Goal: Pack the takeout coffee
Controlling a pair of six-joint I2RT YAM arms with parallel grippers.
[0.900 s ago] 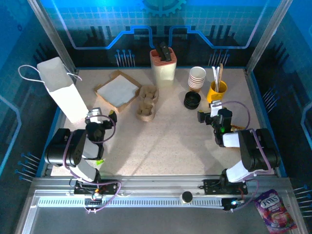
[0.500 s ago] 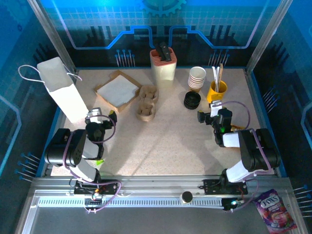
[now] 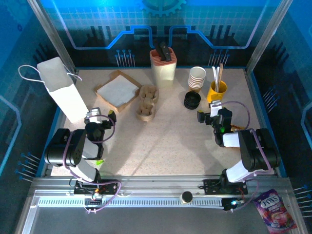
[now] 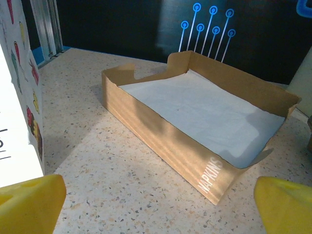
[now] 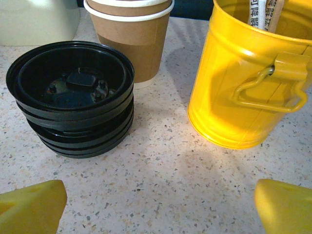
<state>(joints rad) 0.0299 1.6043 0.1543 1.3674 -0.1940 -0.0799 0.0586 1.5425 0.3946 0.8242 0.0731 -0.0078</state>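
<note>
I've left fingers and right fingers both wide open, empty; just ahead of the right pair, stacked black plastic lids sit beside nested tan paper cups, I'd say so takeout coffee gets capped there

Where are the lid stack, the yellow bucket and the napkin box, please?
Lid stack (image 5: 73,90): right wrist view, inside of the top lid.
Yellow bucket (image 5: 222,92): right wrist view, front wall.
Napkin box (image 4: 165,141): left wrist view, near side wall.
</note>
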